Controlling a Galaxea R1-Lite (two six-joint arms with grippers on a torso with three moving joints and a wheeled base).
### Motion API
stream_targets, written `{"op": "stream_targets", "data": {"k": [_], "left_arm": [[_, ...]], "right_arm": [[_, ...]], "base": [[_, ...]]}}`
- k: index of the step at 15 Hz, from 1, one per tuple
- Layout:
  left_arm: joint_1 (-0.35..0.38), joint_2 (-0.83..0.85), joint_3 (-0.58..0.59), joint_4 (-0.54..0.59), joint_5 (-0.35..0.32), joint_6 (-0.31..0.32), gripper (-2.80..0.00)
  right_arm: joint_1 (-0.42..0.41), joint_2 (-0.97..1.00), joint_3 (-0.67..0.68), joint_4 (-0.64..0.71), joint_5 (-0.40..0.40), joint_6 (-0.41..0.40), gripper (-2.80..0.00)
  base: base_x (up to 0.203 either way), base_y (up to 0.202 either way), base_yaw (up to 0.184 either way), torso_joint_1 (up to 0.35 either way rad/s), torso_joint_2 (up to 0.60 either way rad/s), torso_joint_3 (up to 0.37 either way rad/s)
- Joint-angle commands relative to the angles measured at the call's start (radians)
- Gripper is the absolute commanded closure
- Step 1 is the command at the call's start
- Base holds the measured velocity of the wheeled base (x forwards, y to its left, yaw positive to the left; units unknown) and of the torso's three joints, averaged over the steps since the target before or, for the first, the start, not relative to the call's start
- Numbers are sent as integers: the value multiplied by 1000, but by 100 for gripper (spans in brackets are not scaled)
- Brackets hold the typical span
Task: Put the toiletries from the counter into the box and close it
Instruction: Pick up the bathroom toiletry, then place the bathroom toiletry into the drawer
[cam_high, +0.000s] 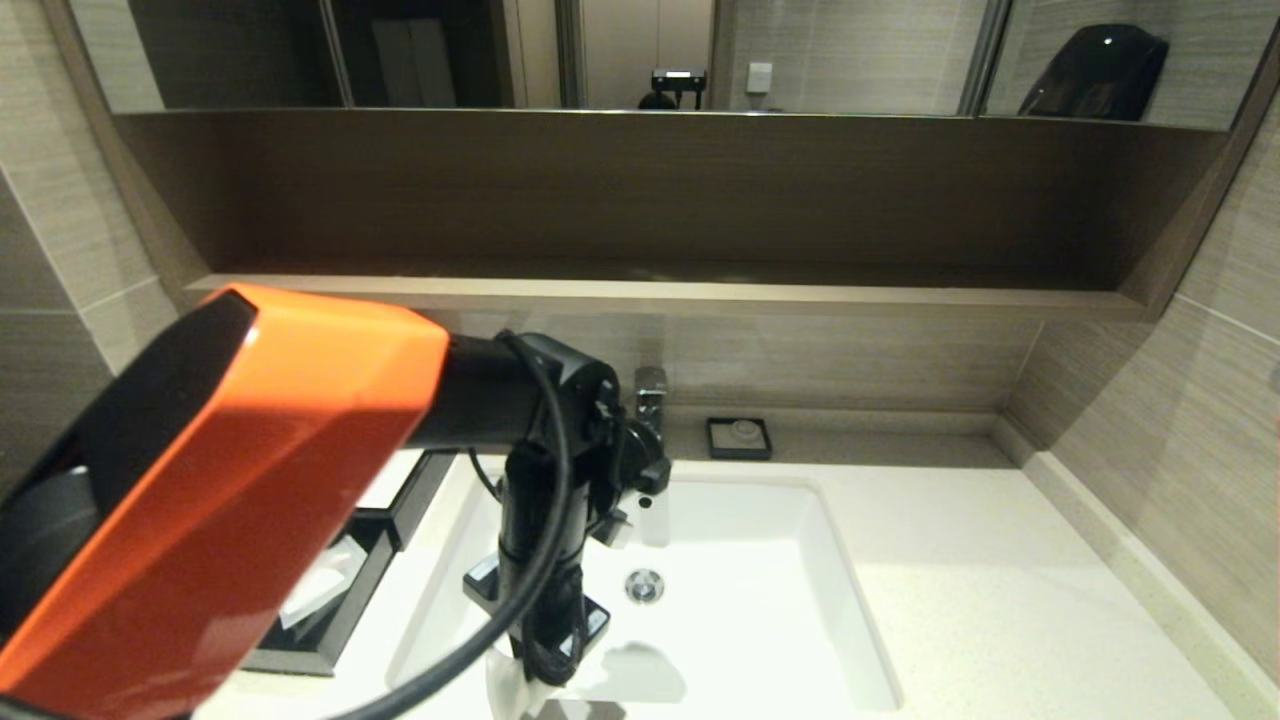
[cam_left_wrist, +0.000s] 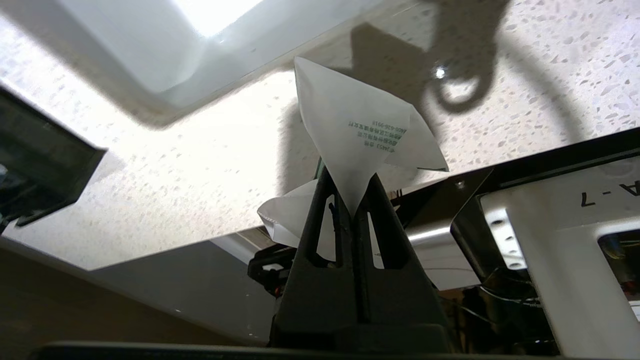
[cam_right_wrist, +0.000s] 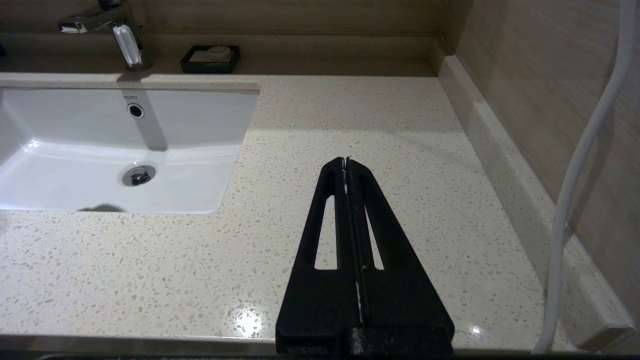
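Observation:
My left gripper (cam_left_wrist: 351, 197) is shut on a white crumpled toiletry packet (cam_left_wrist: 357, 132) with small green print, held above the front strip of the speckled counter (cam_left_wrist: 175, 175). In the head view the gripper (cam_high: 530, 685) points down at the sink's front edge with the packet (cam_high: 503, 692) under it. The black box (cam_high: 385, 520) sits left of the sink, its drawer (cam_high: 320, 640) pulled out with a pale packet (cam_high: 318, 585) inside. My right gripper (cam_right_wrist: 346, 162) is shut and empty above the counter (cam_right_wrist: 400, 150) right of the sink.
The white sink basin (cam_high: 760, 600) fills the middle, with a chrome faucet (cam_high: 650, 390) behind it. A small black soap dish (cam_high: 738, 437) sits at the back. A brown shelf (cam_high: 660, 292) runs above. Tiled walls close both sides.

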Motion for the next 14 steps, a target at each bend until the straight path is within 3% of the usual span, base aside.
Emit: {"op": "stream_targets", "data": {"k": [1, 5, 9, 14], "left_arm": [[61, -78, -25, 41, 0, -1, 0], [181, -140, -30, 42, -1, -26, 0], [276, -197, -30, 36, -1, -98, 0], [415, -274, 21, 31, -1, -110, 0]], "right_arm": [[0, 0, 0, 0, 0, 0, 0], [0, 0, 0, 0, 0, -1, 0], [0, 0, 0, 0, 0, 0, 0], [0, -1, -1, 0, 0, 0, 0]], "base": [[0, 0, 0, 0, 0, 0], [0, 0, 0, 0, 0, 0], [0, 0, 0, 0, 0, 0], [0, 0, 0, 0, 0, 0]]}}
